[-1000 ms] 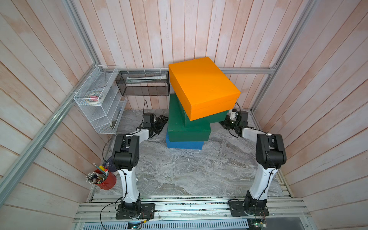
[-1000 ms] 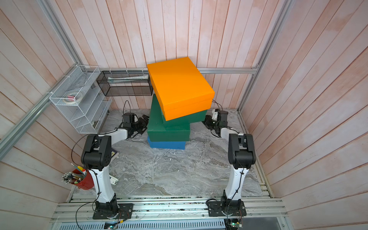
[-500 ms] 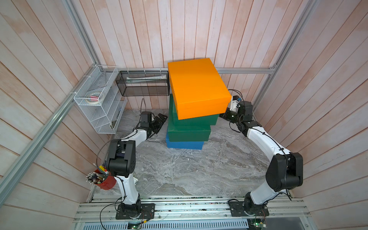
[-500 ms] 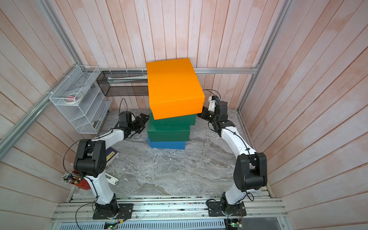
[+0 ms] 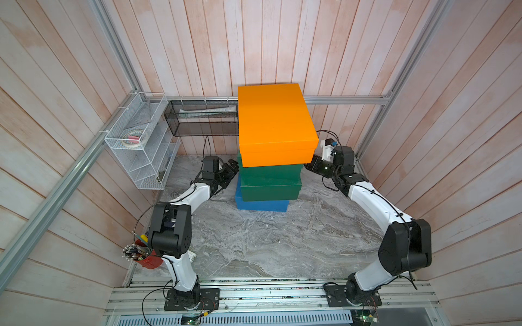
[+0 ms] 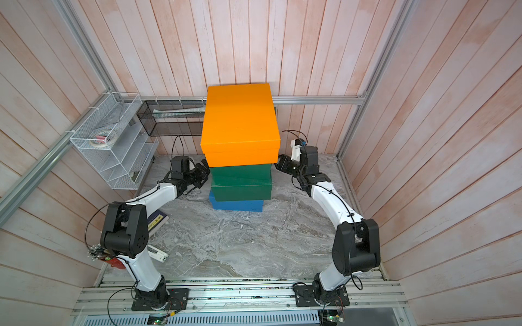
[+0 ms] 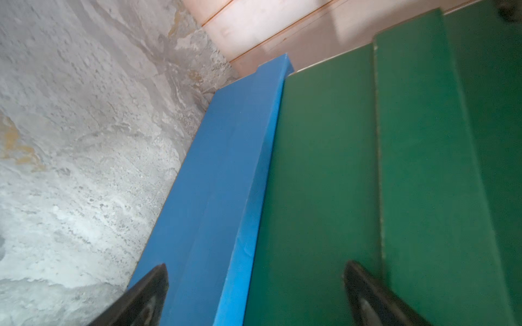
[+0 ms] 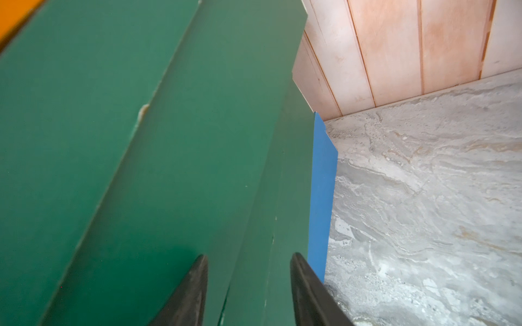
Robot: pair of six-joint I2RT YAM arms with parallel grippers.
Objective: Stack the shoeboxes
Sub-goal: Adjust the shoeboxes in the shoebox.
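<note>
While all four shoeboxes sit in one stack at the back middle of the bench point(image 5: 254, 248), we log them bottom up: blue shoebox point(image 5: 261, 205) on the marble top, lower green shoebox point(image 5: 269, 192) on it, upper green shoebox point(image 5: 271, 170) next, orange shoebox point(image 5: 274, 124) on top. We see the same order in both top views. The edges are not flush: the blue one pokes out on the left side, and the orange one overhangs the green ones on the right.

We mark the left claw point(image 5: 230, 169) beside the stack's left side at green-box height. Its jaws are spread wide with nothing between them. Its wrist view shows the blue and green walls just ahead.

We mark the right claw point(image 5: 309, 165) at the stack's right side, under the orange overhang. Its jaws are about half apart and grip nothing. We cannot tell whether either claw touches the cardboard.

Off task, we see a white wire rack point(image 5: 141, 146) and a black mesh basket point(image 5: 203, 121) on the walls, a red cup point(image 5: 148, 259) of pencils, and a navy book point(image 6: 158, 220) by the left arm
</note>
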